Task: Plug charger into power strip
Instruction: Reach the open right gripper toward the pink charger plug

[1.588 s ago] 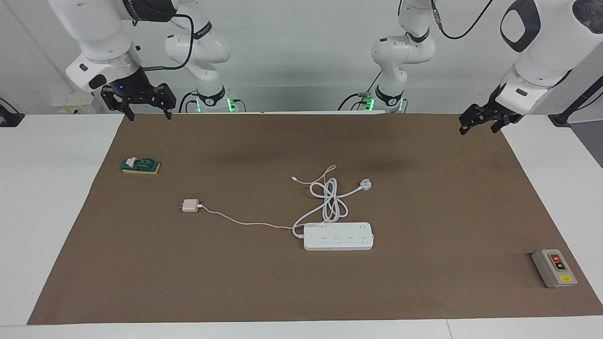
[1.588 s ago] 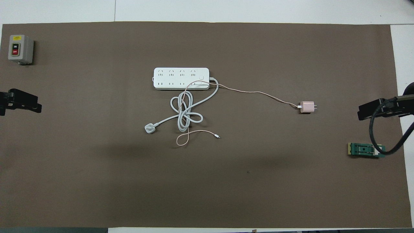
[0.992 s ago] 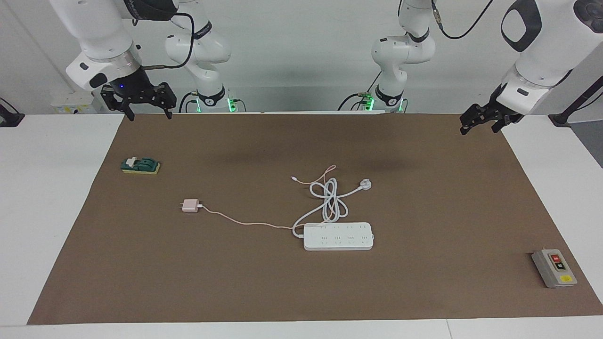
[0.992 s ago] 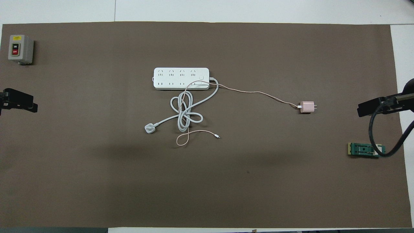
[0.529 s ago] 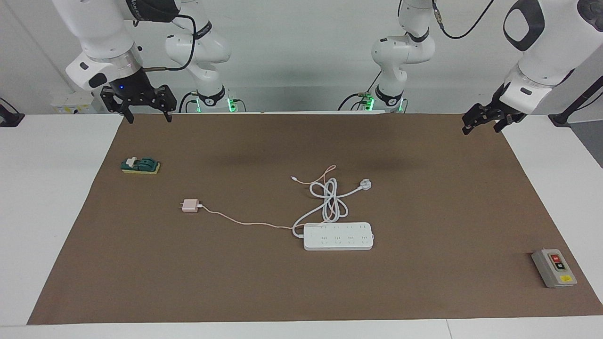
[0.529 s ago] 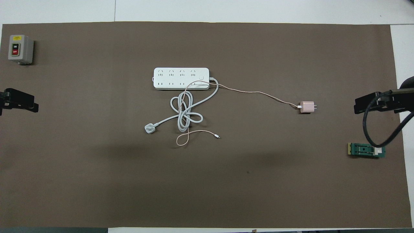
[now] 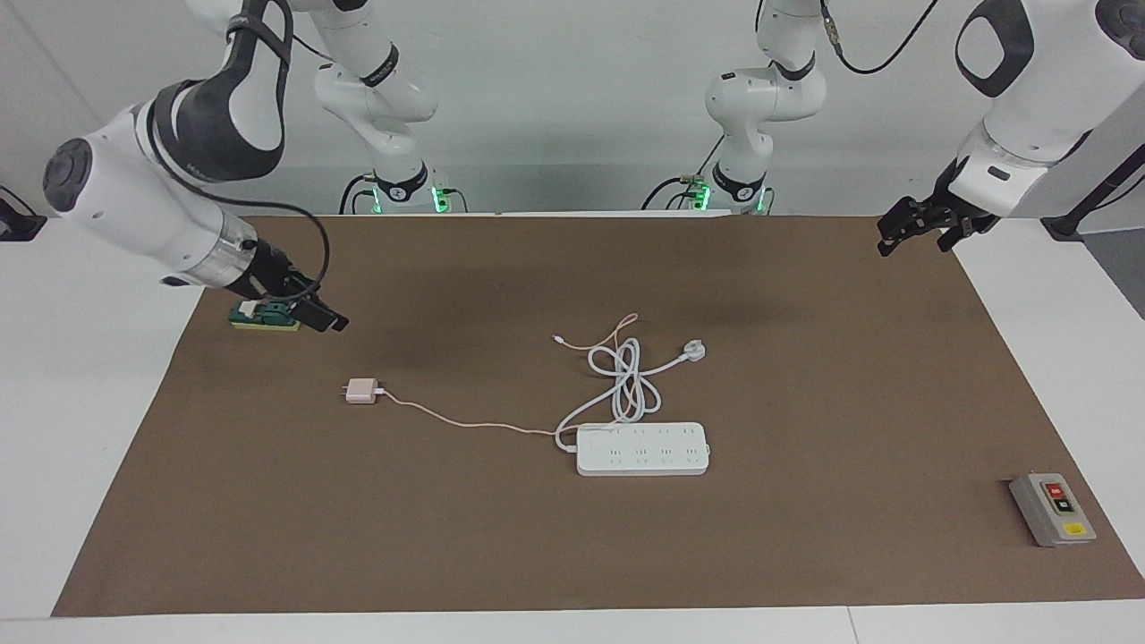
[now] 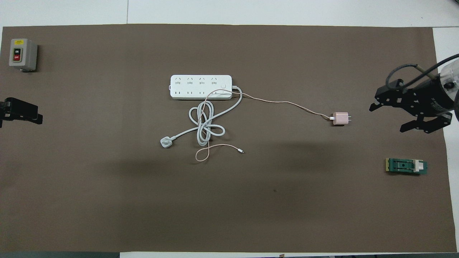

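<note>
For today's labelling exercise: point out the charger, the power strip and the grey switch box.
charger [image 7: 362, 391]: facing view, pink cube body.
power strip [image 7: 642, 449]: facing view, top face.
grey switch box [image 8: 22, 55]: overhead view, button face.

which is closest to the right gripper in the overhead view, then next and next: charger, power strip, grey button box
From the right gripper:
1. charger, toward the right arm's end.
2. power strip, mid-mat.
3. grey button box, at the left arm's end.

The small pale pink charger lies flat and unplugged on the brown table toward the right arm's end, its prongs pointing away from the long white power strip, which lies flat mid-table, sockets up, slightly farther from the robots, the charger's thin pink cable trailing to it.
</note>
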